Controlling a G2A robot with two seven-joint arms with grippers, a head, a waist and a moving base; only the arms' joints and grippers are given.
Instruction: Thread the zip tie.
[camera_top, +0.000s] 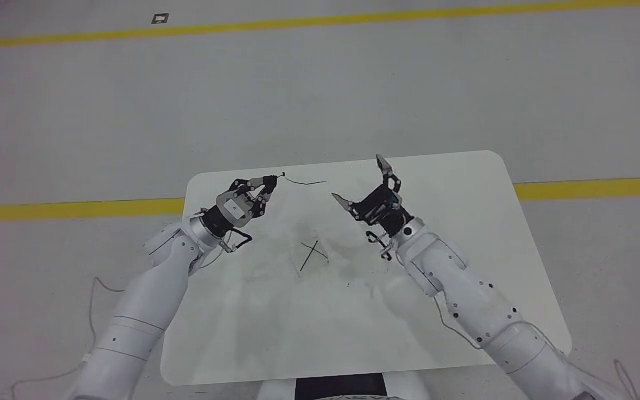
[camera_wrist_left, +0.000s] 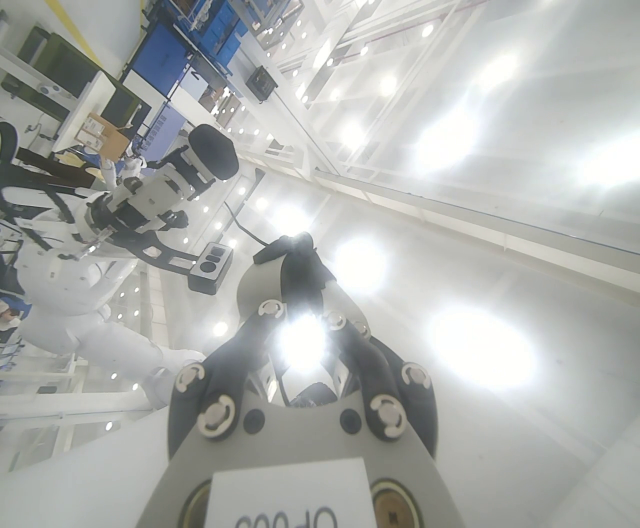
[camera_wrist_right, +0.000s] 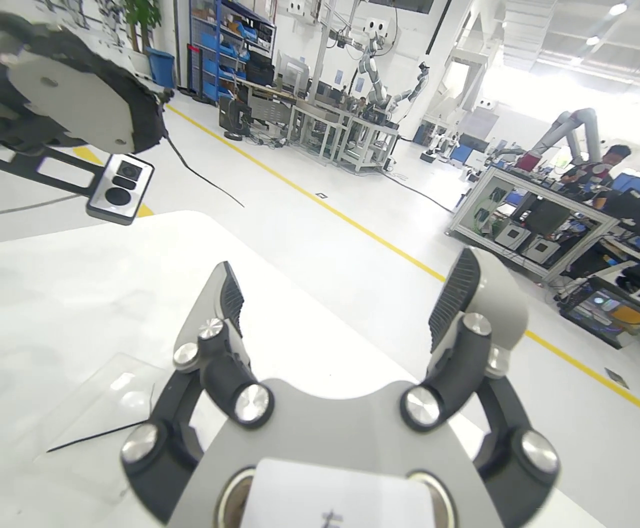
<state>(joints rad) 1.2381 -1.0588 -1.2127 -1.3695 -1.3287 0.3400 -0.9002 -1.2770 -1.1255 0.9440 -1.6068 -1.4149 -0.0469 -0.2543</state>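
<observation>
A thin black zip tie (camera_top: 300, 181) sticks out from my left gripper (camera_top: 268, 183), which is shut on its end above the table's far left part. In the left wrist view the shut fingertips (camera_wrist_left: 295, 245) pinch the zip tie (camera_wrist_left: 242, 227), and its free end points toward the other arm. My right gripper (camera_top: 358, 178) stands open a short way to the right of the tie's free tip, with nothing between its fingers. The right wrist view shows the open right gripper (camera_wrist_right: 345, 280) and, beyond it, the left gripper (camera_wrist_right: 150, 120) with the zip tie (camera_wrist_right: 205, 175) hanging out in the air.
Two more black zip ties (camera_top: 312, 253) lie crossed on the white table (camera_top: 460, 200) near its middle, between the arms. One of them (camera_wrist_right: 95, 439) rests on a clear plastic sheet (camera_wrist_right: 120, 380). The table's far edge is close behind both grippers.
</observation>
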